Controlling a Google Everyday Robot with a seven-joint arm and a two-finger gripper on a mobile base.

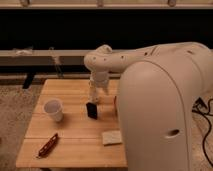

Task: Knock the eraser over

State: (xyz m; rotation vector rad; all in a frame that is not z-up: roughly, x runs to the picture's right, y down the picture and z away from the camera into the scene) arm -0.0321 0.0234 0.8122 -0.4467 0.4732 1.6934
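Observation:
The eraser (pixel 91 110) is a small black block standing upright near the middle of the wooden table (pixel 75 145). My gripper (pixel 95 97) hangs from the white arm well above and slightly behind the eraser. The white cup (pixel 54 109) stands to the left of the eraser.
A slim red-brown stick-like object (pixel 47 145) lies at the front left of the table. A flat beige pad (pixel 112 137) lies front right of the eraser. My white arm and body (pixel 160 100) cover the table's right side. A dark wall and bench are behind.

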